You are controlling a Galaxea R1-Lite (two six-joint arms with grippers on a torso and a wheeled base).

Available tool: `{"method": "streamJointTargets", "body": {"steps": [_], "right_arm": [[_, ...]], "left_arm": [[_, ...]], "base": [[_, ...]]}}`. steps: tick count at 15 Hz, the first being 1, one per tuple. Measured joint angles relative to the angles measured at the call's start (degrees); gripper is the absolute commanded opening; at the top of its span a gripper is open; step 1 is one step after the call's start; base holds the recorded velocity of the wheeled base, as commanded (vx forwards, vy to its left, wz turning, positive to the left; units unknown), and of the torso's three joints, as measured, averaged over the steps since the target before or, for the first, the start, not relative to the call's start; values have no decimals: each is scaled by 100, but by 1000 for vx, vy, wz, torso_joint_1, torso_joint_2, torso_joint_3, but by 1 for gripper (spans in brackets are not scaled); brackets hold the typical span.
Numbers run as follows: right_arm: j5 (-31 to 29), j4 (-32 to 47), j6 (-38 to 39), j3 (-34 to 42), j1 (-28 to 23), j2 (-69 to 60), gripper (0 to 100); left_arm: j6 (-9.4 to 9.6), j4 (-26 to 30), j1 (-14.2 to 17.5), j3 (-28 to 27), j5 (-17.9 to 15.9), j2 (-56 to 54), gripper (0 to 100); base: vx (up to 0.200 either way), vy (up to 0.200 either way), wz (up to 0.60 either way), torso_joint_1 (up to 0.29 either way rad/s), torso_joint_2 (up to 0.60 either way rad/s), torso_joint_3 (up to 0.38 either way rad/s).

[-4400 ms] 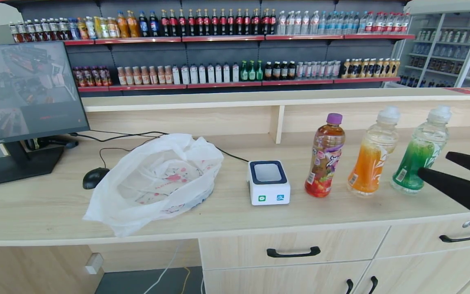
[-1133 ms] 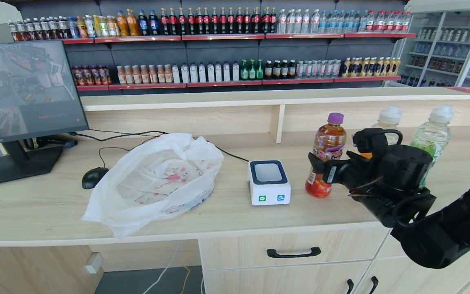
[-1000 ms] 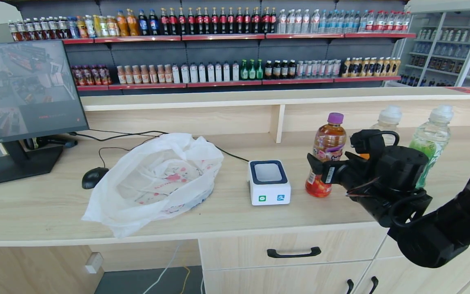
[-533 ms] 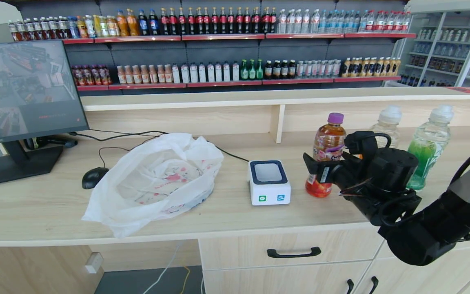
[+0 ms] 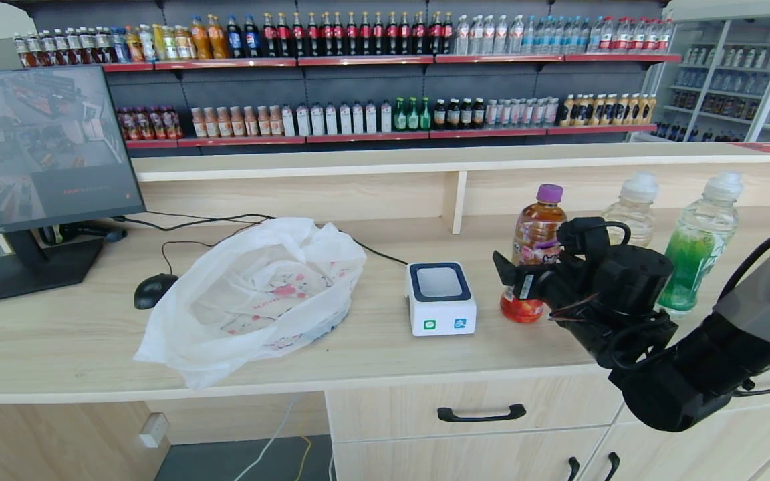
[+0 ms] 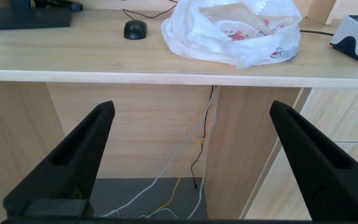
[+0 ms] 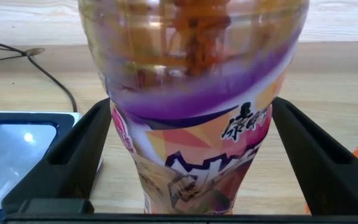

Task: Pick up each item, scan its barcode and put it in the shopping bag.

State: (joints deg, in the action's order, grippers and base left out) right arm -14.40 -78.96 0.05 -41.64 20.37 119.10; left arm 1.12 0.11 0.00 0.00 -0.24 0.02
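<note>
At the far left of the counter (image 5: 385,351) we noted a monitor (image 5: 37,147) on its stand, with a black mouse (image 5: 151,290) beside it. We found the left gripper (image 6: 191,112) in front of the counter's front edge, its two fingers spread wide with nothing between them. Farther back, the white shopping bag (image 5: 258,294) lay slumped on the counter with its mouth open upward. To the right of the bag, and apart from it, sat the white scanner (image 5: 440,297), window facing up.

Next came the purple-capped bottle (image 5: 539,230), standing upright on the counter just beside the scanner. We observed the right gripper (image 7: 191,109) at label height, with its fingers at full spread, one on each side of the bottle. We could not confirm contact between the fingers and the bottle.

Farther right stood the orange bottle (image 5: 632,207), partly hidden behind the right arm, then the green bottle (image 5: 692,260). Both were upright.
</note>
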Motion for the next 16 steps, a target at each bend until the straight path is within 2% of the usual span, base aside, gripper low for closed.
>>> {"method": "streamJointTargets", "body": {"steps": [7,8,16], "right_arm": [[-10,-134,-2,-48,51,135,100],[-10,-156,-2,-52,57,155,0],[-13,-334,-12,-13,71,232,0]], "left_arm": [[2,-1,0,0,0,0,100],[0,-1,0,0,-2,0,100],[0,2,0,0,-2,0,100]], "base": [[0,0,0,0,0,0],[0,0,0,0,0,0],[0,0,0,0,0,0]]}}
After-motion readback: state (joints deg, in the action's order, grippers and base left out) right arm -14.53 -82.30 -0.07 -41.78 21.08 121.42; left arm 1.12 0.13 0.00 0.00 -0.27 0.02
